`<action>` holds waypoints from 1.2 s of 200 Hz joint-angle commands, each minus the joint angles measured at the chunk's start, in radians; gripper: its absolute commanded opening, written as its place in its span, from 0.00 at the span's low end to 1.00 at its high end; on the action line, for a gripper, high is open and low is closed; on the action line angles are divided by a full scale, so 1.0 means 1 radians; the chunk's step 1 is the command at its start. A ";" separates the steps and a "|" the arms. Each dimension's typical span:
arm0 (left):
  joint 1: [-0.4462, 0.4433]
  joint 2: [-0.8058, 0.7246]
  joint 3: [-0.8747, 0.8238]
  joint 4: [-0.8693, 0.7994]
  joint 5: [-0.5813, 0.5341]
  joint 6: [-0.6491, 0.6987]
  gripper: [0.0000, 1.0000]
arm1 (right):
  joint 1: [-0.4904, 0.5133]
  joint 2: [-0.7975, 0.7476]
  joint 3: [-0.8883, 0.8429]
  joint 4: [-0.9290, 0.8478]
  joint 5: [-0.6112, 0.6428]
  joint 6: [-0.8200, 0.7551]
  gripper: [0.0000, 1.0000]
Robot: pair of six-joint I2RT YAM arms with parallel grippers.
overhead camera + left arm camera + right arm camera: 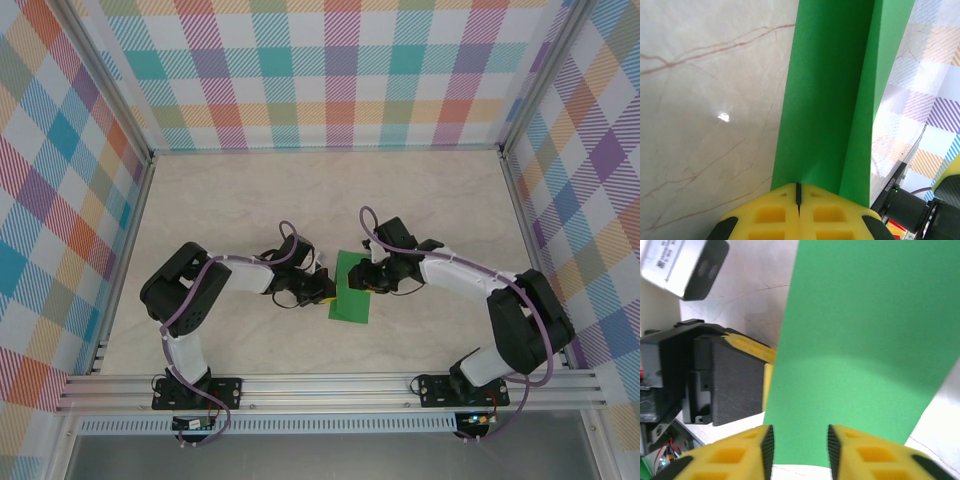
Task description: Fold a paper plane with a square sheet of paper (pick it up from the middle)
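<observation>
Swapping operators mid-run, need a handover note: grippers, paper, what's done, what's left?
Left gripper: shut, its tips on the green sheet of paper near one edge.
Right gripper: jaws apart, above the sheet, not clamped.
Sheet: between the two grippers, bent along its length.
Done: one side of the sheet bent over.
Left: all the plane folds; no dart shape yet.

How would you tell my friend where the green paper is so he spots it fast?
Find the pale marble table inside the checked walls, then its front half, where the left gripper and right gripper nearly meet. The green paper sits between them, under the tips of the left gripper's shut jaws. Its neighbours are black and yellow; it is thin and bright green.
</observation>
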 commanded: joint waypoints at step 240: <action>-0.077 -0.031 -0.012 0.222 0.064 -0.079 0.01 | -0.058 0.000 -0.004 -0.027 0.022 0.089 0.25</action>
